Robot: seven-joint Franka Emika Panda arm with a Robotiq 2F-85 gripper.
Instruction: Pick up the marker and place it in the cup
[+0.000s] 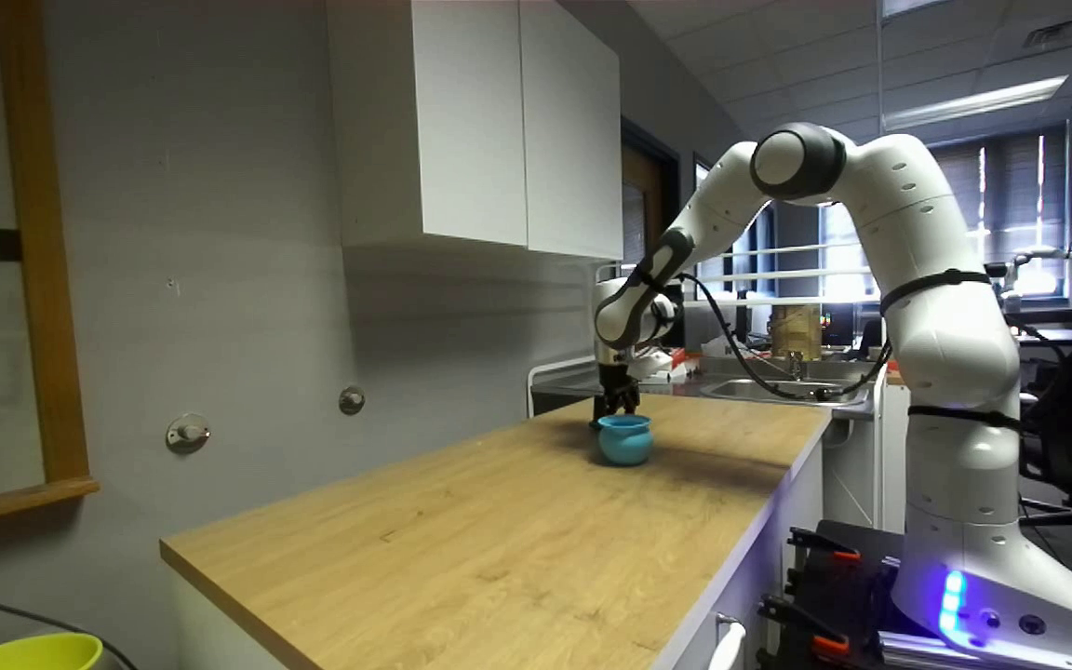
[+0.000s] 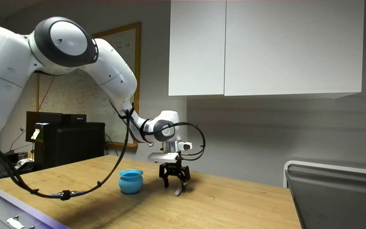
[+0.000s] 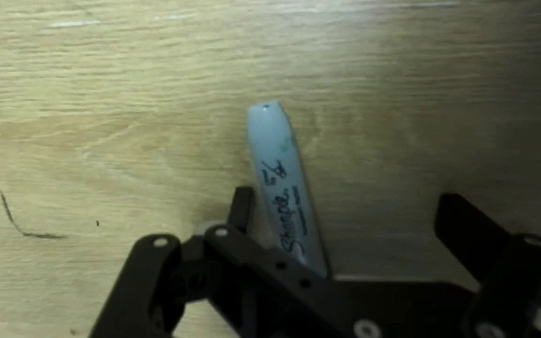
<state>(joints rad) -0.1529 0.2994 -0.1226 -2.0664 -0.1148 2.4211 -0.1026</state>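
**Marker (image 3: 280,183) lies in the gap, squeeze not yet made**

The step in hand looks to be the pick, just short of the grasp. The gripper (image 2: 174,185) hangs low over the tabletop (image 1: 462,549), spread wide and holding nothing. In the wrist view the marker lies flat between the tips, just beside one fingertip (image 3: 241,206) and well apart from its mate. The views do not settle whether that near tip touches the barrel, or how far above the wood the tips sit.

The marker is nearer the edge along the wall (image 2: 249,140) than the edge above the drawer (image 2: 11,210). The cup (image 2: 131,181) stands upright, roughly midway between those two edges and farther than the marker from the end by the sink (image 1: 741,390).

Next, I judge, comes a small sideways correction to bring the marker nearer mid-gap, since a lopsided squeeze could skid or roll it. If the tips are too high, a slight drop belongs here too. The barrel runs nearly square to the line of closing, which should suit a firm pinch. After that: a straight lift, then a carry away from the sink end and a little toward the drawer edge, high enough to clear the cup's rim. Held level, the marker might land across the rim, so tipping one end down before release seems wise.
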